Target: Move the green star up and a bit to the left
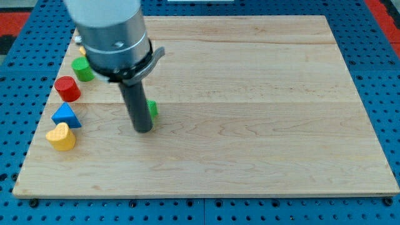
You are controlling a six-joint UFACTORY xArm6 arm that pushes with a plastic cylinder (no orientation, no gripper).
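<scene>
Beside the green star (152, 110), touching its left, your rod stands upright w/ my tip (144, 130); star mostly hidden, no gripper

I see only a sliver of the green star (152, 110), left of the frame's centre on the wooden board. The rod covers most of it, so just its right edge pokes out, too little to judge its points or orientation.

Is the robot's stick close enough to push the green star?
Probably yes. My tip sits right beside the green star, which peeks out on the view's right of the rod, with nothing between them. Whether they touch, I cannot tell.
</scene>
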